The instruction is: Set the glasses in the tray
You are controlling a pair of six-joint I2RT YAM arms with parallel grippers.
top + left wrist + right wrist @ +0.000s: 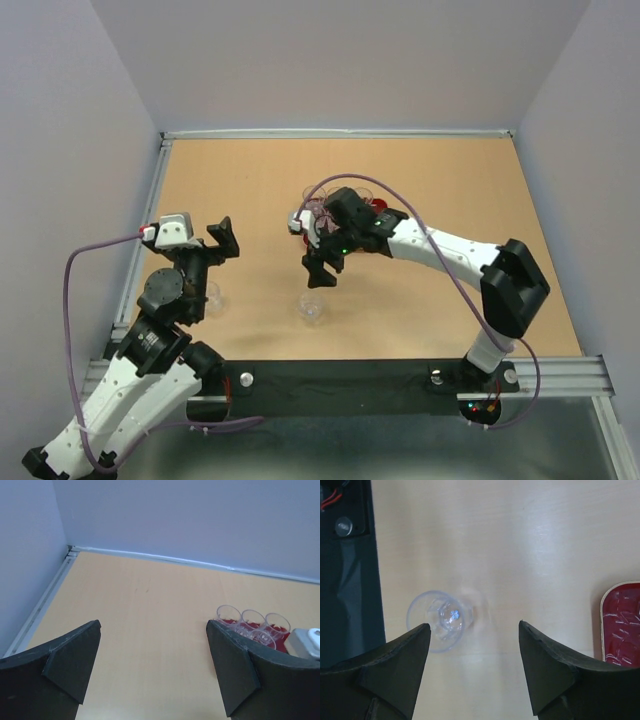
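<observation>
glass [312, 307] upright on tabletop [450, 180] at 6 o'clock of right tool [472, 625], tool apart, empty. left tool [153, 623] apart too, empty.

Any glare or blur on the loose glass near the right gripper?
Right wrist: the glass looks slightly soft, with a bright glint at its base and a pale sheen on the table. Top external: the same glass is faint against the table. Left wrist: it is out of frame.

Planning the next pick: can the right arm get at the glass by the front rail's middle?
Likely yes: the right gripper hovers open above the glass, nothing between, though the glass sits off-centre toward one of its fingers.
</observation>
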